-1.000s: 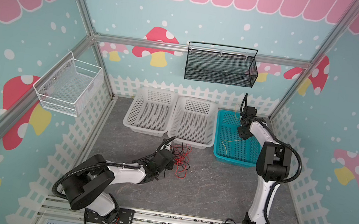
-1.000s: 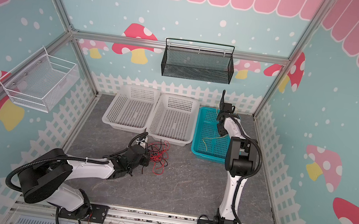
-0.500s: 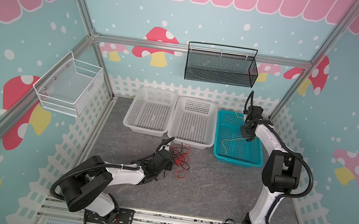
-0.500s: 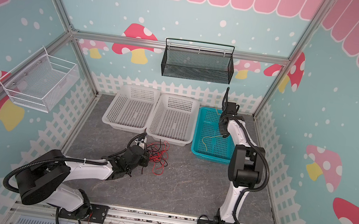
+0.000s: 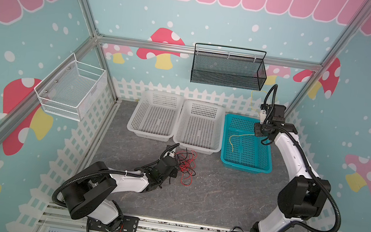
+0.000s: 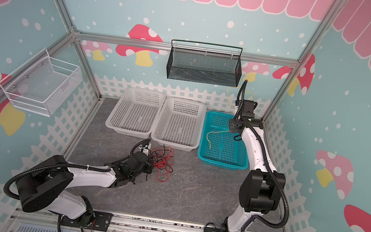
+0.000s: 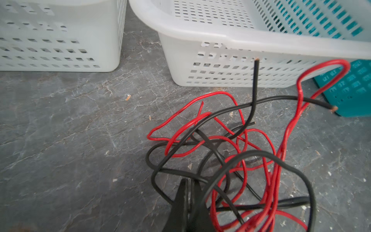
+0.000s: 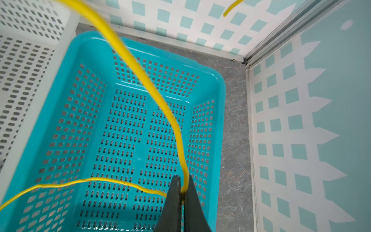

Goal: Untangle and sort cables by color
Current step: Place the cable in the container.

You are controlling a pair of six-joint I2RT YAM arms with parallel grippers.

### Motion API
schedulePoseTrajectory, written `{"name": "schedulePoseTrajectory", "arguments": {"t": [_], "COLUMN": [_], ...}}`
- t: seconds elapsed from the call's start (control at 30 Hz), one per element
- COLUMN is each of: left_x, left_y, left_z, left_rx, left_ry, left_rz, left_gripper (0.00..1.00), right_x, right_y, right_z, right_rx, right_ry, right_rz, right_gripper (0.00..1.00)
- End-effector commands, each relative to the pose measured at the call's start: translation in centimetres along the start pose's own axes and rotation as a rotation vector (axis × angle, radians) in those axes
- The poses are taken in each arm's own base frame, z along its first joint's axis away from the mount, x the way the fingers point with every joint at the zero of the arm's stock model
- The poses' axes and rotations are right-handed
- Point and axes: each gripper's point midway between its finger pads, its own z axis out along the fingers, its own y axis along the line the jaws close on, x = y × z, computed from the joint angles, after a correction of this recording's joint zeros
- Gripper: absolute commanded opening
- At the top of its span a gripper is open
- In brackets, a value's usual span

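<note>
A tangle of red and black cables (image 5: 185, 166) (image 6: 162, 160) (image 7: 230, 144) lies on the grey floor in front of the white baskets. My left gripper (image 7: 189, 180) (image 5: 174, 173) is low at the tangle's left edge, shut on a black cable (image 7: 160, 172) that loops round its tips. My right gripper (image 8: 182, 187) (image 5: 256, 133) hangs over the teal basket (image 5: 244, 166) (image 8: 216, 84), shut on a yellow cable (image 8: 140, 66) (image 5: 238, 135). One end of that cable trails into the basket; the other rises past the wrist towards the back wall.
Two white plastic baskets (image 5: 151, 136) (image 5: 196, 148) stand side by side left of the teal one. A black mesh basket (image 5: 229, 68) hangs on the back wall and a white wire basket (image 5: 71, 89) on the left wall. The right wall is close to the teal basket.
My right arm swung its elbow out to the right and carried the yellow cable over the far part of the teal basket. The left arm and the tangle stayed put.
</note>
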Motion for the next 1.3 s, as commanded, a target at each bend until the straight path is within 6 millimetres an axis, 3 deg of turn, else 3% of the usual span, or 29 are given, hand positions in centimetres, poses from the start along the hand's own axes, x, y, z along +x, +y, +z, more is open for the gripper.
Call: {"name": "schedulePoseTrajectory", "arguments": {"t": [0.0, 0.17, 0.27, 0.53, 0.77, 1.03, 1.13, 1.27], "left_x": [0.0, 0.1, 0.3, 0.4, 0.2, 0.5, 0.5, 0.4], "left_y": [-0.7, -0.7, -0.5, -0.5, -0.7, -0.5, -0.4, -0.4], "left_z": [-0.1, -0.2, -0.3, -0.2, -0.1, -0.3, -0.3, -0.3], "left_rx": [0.041, 0.045, 0.047, 0.048, 0.056, 0.057, 0.054, 0.054], "left_ry": [-0.004, -0.009, -0.017, -0.019, -0.025, -0.028, -0.031, -0.032], "left_rz": [-0.011, -0.016, -0.027, -0.009, 0.000, -0.010, -0.010, -0.008], "left_gripper": [0.00, 0.00, 0.00, 0.00, 0.00, 0.00, 0.00, 0.00], "right_x": [2.8, 2.9, 4.2, 9.7, 12.1, 11.0, 10.0, 10.5], "right_y": [1.6, 3.9, 5.4, 7.6, 8.4, 7.5, 7.0, 6.6], "right_z": [-0.8, -2.8, -3.3, -2.9, -1.9, -1.5, -2.3, -3.6], "right_rx": [-0.085, -0.233, -0.313, -0.375, -0.387, -0.337, -0.322, -0.304], "right_ry": [0.082, 0.060, 0.083, 0.165, 0.204, 0.158, 0.118, 0.100], "right_rz": [0.013, 0.035, 0.056, 0.133, 0.151, 0.158, 0.164, 0.193], "right_gripper": [0.01, 0.02, 0.03, 0.06, 0.20, 0.36, 0.40, 0.43]}}
